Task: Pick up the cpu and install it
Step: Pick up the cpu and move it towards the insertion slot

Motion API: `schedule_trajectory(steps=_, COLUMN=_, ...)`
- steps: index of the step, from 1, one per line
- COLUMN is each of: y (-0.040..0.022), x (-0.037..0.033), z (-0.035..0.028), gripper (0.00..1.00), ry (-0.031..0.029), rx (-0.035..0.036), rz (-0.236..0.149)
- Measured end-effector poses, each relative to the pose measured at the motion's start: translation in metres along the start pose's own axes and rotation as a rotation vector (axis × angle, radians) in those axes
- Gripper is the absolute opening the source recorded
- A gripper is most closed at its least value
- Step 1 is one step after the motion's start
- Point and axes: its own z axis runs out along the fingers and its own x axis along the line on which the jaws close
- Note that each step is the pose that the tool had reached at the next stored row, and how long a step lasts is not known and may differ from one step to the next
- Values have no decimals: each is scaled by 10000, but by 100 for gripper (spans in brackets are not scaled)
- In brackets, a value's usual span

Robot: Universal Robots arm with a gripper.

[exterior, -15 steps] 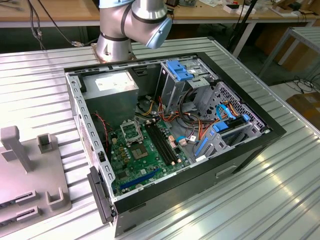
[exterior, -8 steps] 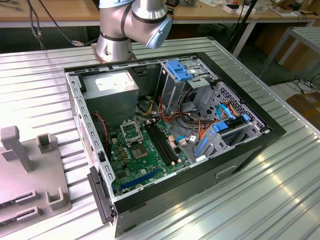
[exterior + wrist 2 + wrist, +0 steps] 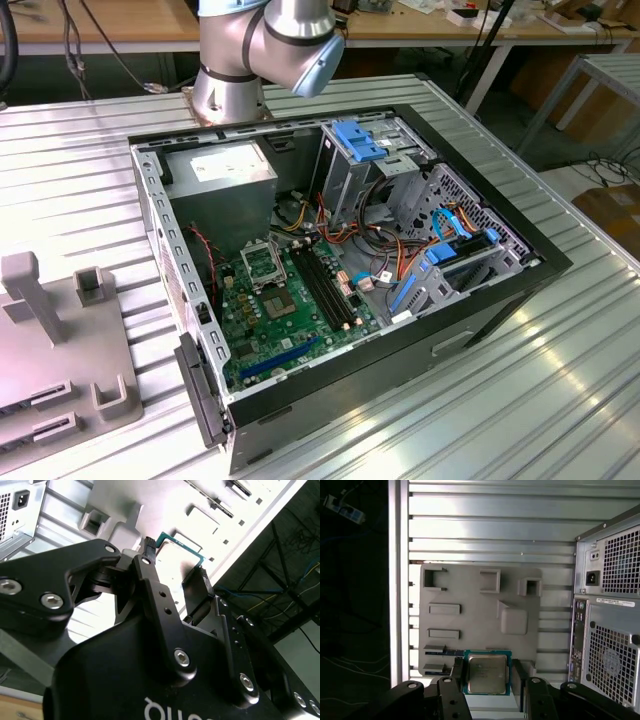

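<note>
This looks like a robotics lab or workshop. An open computer case [image 3: 350,250] lies on a ribbed metal table [image 3: 560,400], where the robot arm's base [image 3: 230,90] also stands. Wooden workbenches [image 3: 100,25] and loose cables [image 3: 90,60] fill the background

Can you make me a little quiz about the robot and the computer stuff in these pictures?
1. True or false: the pincer is holding the cpu.
2. In the first wrist view, what lies beneath the held cpu? A) a grey tray B) a keyboard C) a book
3. Fill in: in the exterior view, the motherboard inside the open computer case is coloured ____.
Key: 1 true; 2 A; 3 green.
</note>
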Motion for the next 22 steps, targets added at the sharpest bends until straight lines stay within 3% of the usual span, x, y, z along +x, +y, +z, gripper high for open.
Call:
schedule_trajectory(steps=11, y=-3, x=-125, z=-3, gripper=47, ry=0, rx=0, rz=0)
schedule_trajectory(steps=13, y=-7, x=-293, z=-7, gripper=47, ry=1, rx=0, rz=0)
schedule_trajectory(steps=14, y=-7, x=-334, z=2, gripper=47, ry=0, rx=-1, rz=0)
schedule_trajectory(steps=22, y=-8, x=-394, z=20, gripper=47, ry=0, rx=-1, rz=0)
